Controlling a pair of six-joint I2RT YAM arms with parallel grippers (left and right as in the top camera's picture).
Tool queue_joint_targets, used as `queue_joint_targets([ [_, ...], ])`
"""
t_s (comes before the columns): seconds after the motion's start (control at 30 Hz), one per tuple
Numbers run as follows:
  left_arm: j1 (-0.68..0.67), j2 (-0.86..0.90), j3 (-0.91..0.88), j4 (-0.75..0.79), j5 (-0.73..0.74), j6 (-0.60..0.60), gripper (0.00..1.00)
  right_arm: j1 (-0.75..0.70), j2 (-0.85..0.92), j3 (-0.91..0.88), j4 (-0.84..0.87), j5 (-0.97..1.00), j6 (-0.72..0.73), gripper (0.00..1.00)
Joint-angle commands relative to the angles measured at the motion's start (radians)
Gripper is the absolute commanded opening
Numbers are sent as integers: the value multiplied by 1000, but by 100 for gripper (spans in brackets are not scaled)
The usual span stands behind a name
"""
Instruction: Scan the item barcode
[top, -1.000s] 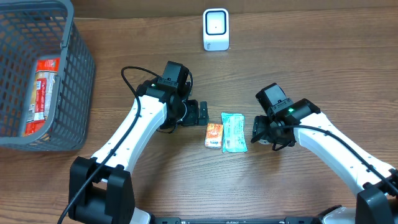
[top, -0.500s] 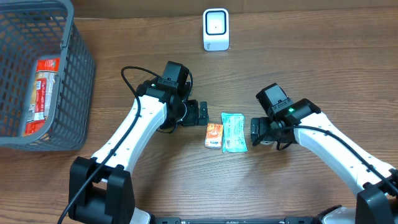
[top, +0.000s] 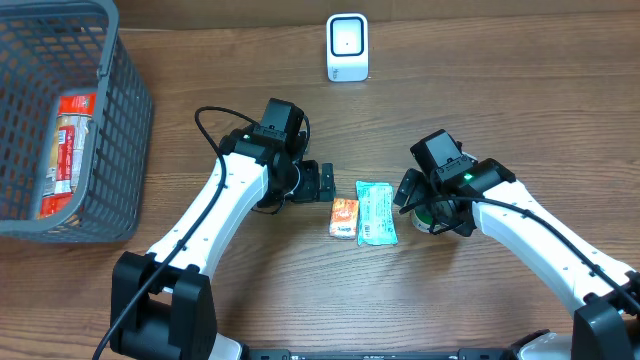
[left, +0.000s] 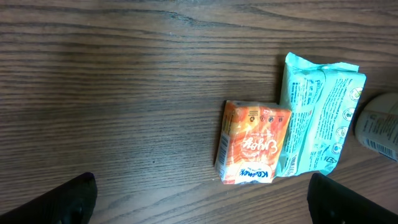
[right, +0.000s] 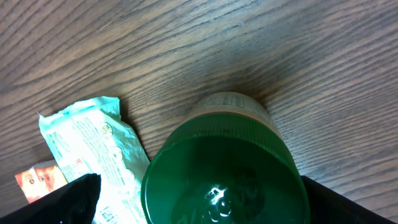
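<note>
Right gripper (right: 205, 202): jaws spread wide over the round green-lidded plastic bottle (right: 227, 168), a gap showing beside the lid, nothing gripped. The bottle stands upright just right of the pale teal soft wipes packet (top: 376, 212). Versus a second ago that gripper has swung slightly; the packets haven't moved. Left gripper (top: 325, 183), left of the packet: wide open, empty. Small orange sachet (left: 252, 142) touches the packet's left edge. White scanner (top: 347, 47) sits well behind it. From overhead the bottle is mostly under the gripper; can't make out a barcode.
</note>
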Motion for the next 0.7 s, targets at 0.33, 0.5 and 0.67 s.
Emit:
queue_joint_targets([
  [0.33,3,-5,11,1,-3,23,100,2,0,-3,-18,60,88,83],
  [0.5,3,-5,11,1,-3,23,100,2,0,-3,-42,59,-3,64],
  [0.67,3,-5,11,1,-3,23,100,2,0,-3,-43,59,-180,57],
])
